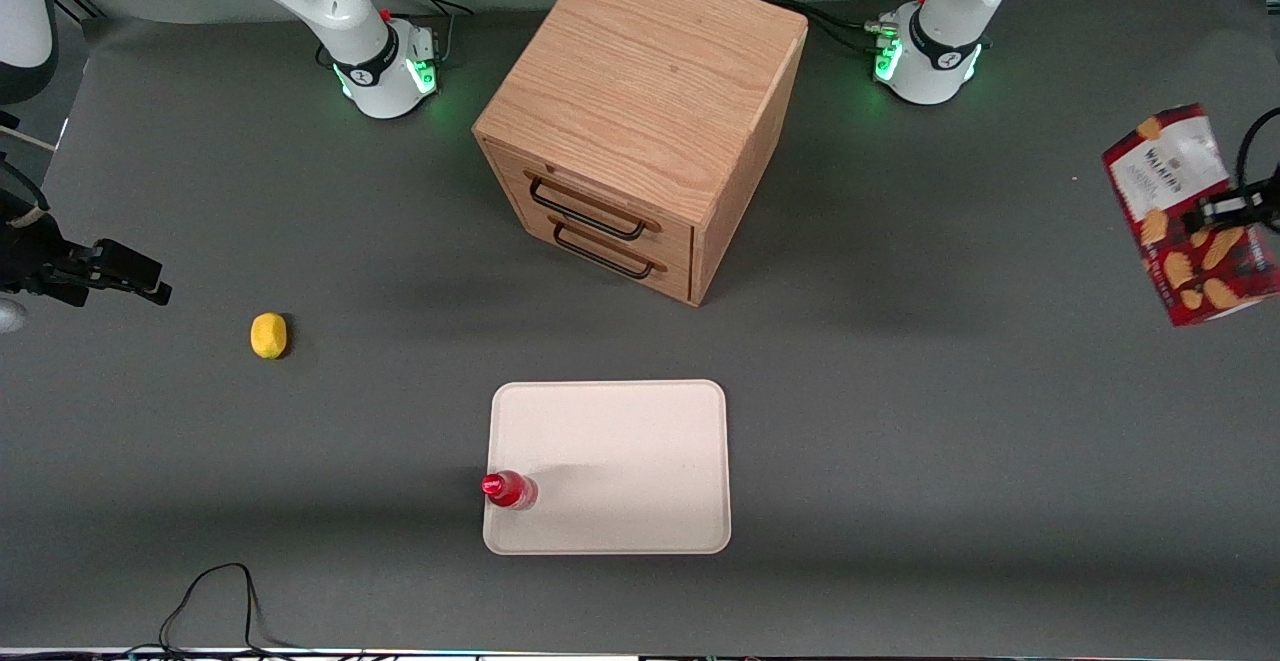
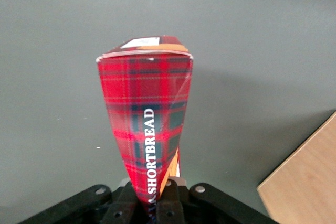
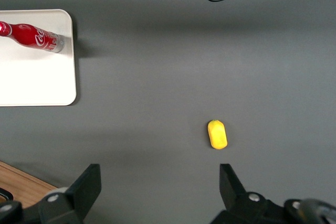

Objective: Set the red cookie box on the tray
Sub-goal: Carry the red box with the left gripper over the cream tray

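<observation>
Oak-grained drawer cabinet (image 1: 640, 121) noted well off from the gripper (image 1: 1222, 209), toward the parked arm's end. Cream tray (image 1: 620, 441) lay farther that way and nearer the front camera, well apart, with a red-capped bottle (image 1: 508, 490) on one corner. Red cookie box (image 1: 1190, 216) hung tilted above the table, clamped between closed fingers at mid-length. Judged as transport step: box lifted, not yet over tray. Next move called for carry across, lowering onto bare tray surface, clear of bottle.
</observation>
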